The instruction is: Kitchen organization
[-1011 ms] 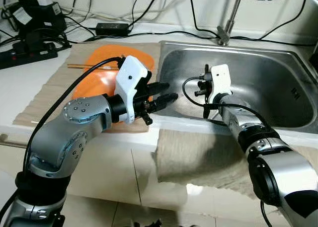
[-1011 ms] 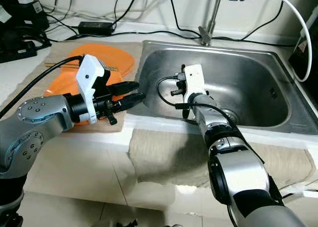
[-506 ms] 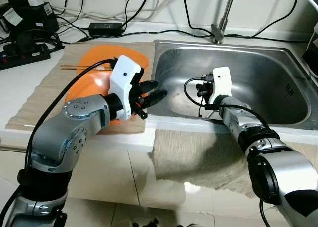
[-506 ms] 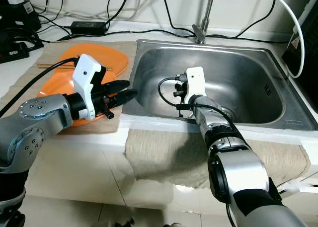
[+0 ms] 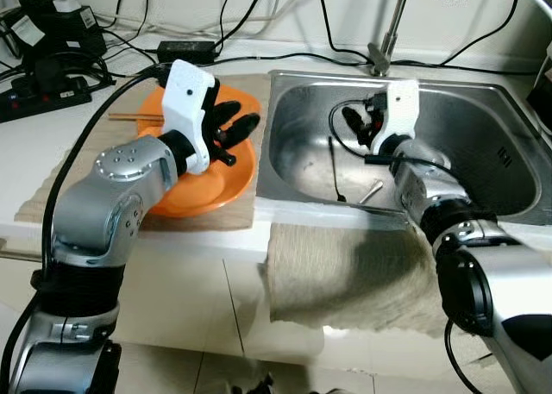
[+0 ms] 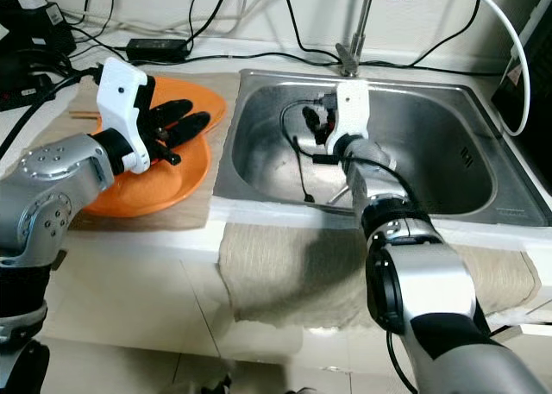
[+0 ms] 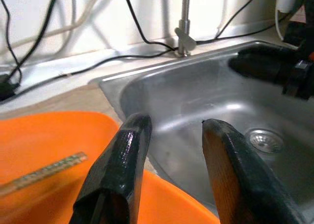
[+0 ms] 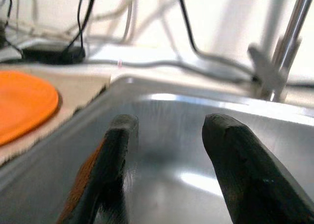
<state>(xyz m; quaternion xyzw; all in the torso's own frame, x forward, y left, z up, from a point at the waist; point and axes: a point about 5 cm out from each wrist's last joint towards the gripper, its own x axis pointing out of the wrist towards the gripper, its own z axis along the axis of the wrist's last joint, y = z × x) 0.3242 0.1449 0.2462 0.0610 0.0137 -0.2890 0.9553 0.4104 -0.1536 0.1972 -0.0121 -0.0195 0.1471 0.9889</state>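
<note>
the left gripper [image 5: 235, 128] hangs over the orange plates [image 5: 203, 187] on the mat beside the sink [image 5: 483, 122], its fingers a little apart and holding nothing. the right gripper [image 5: 355, 122] is up over the sink with its fingers also apart and empty, above a small metal piece [image 5: 371, 190] lying on the sink bottom.

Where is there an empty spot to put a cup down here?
Bare room: the right half of the sink floor, and the mat strip left of the orange plates. The sink's left side holds a black utensil and a metal piece. Crowded: the back left counter, with cables and a power strip.
</note>
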